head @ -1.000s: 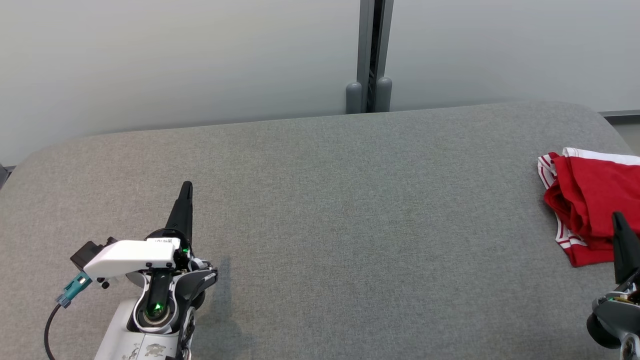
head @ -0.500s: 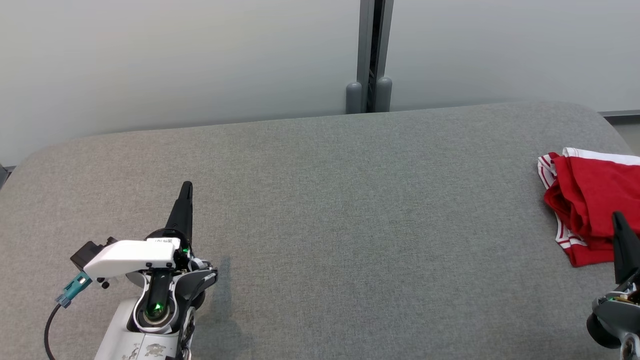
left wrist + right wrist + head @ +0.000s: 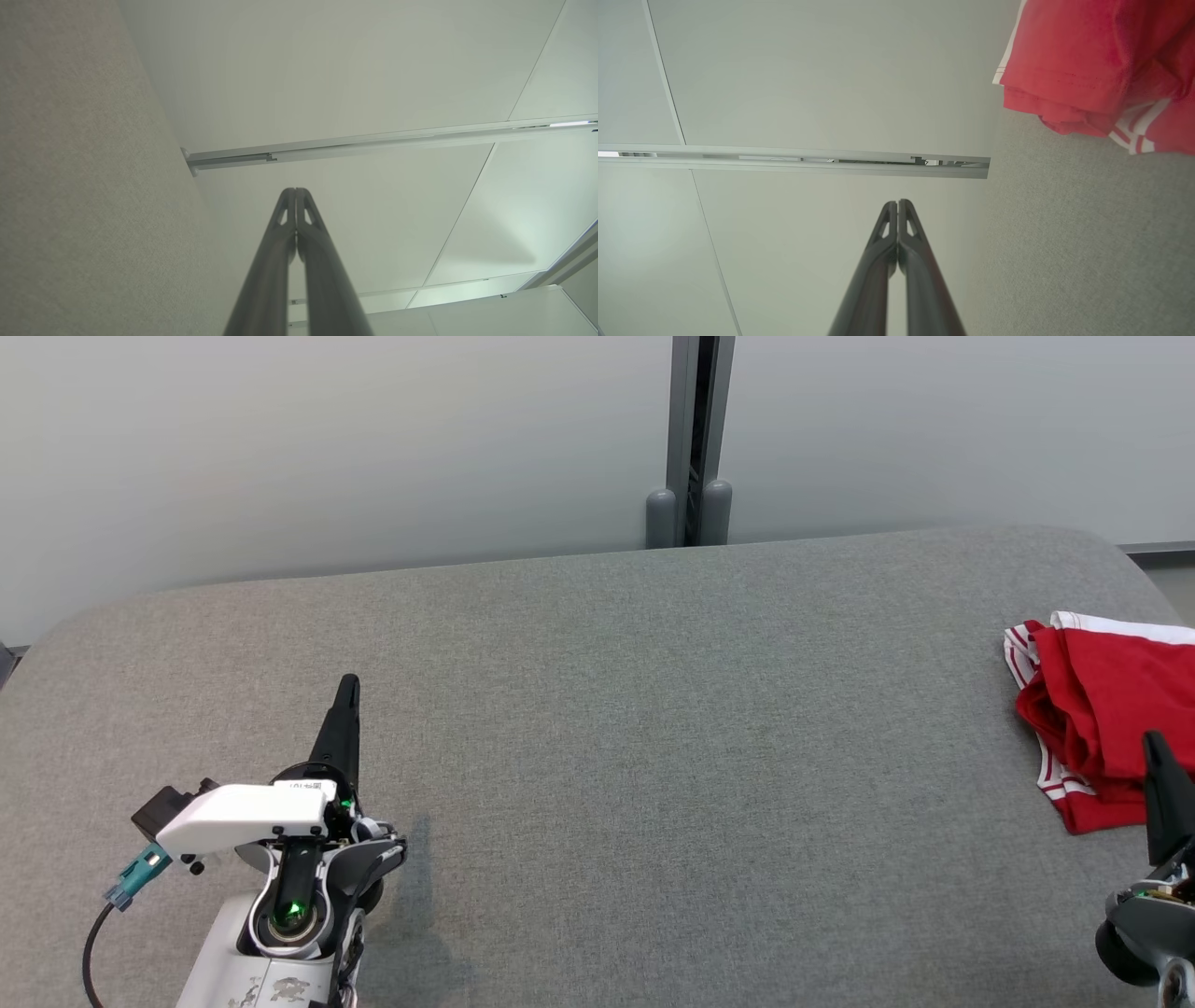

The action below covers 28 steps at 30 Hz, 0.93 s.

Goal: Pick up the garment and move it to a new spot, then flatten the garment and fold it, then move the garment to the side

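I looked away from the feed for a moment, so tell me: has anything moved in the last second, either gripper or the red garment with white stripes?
Nothing visibly changed. The left gripper and right gripper stay shut and empty over the grey fabric-covered table. The crumpled red garment with white striped trim lies where it was at the table's right end, held by neither.

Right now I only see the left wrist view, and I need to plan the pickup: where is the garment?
Observer: The red garment lies bunched at the right end of the grey surface, far from the left gripper.
Operator: Which arm is nearer?
Observer: The right gripper; in the head view its tip overlaps the garment's near edge.
Operator: Is it open?
Observer: No, its fingers are pressed together, with nothing between them.
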Tool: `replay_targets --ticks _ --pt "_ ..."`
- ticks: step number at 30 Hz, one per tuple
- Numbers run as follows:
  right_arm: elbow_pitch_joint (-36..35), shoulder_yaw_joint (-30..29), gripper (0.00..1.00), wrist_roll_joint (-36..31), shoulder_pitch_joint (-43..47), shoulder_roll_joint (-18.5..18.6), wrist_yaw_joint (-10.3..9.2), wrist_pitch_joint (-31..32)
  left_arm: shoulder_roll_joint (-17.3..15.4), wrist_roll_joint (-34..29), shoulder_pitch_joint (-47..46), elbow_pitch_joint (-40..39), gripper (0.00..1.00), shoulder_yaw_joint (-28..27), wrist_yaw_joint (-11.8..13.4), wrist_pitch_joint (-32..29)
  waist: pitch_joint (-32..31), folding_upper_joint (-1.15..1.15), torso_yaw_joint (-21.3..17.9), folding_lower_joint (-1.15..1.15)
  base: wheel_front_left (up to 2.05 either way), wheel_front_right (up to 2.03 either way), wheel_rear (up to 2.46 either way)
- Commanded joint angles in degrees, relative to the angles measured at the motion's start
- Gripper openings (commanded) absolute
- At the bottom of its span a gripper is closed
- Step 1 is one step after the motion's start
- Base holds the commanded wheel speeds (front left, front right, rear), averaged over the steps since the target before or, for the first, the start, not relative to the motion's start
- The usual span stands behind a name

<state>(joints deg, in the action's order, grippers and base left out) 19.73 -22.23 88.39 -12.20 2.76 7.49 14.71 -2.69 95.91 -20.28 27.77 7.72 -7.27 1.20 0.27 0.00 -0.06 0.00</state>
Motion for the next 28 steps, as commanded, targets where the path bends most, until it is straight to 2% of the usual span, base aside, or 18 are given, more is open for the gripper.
replay_targets --ticks 1,28 --pt "0.1 -0.2 0.00 0.1 -0.2 0.2 0.00 0.3 -0.4 0.1 -0.8 0.0 0.00 0.0 -0.5 -0.1 0.0 0.00 0.0 0.00 0.00 0.00 0.00" --pt "0.1 -0.2 0.00 0.1 -0.2 0.2 0.00 0.3 -0.3 0.1 -0.8 0.0 0.00 0.0 -0.5 -0.1 0.0 0.00 0.0 0.00 0.00 0.00 0.00"
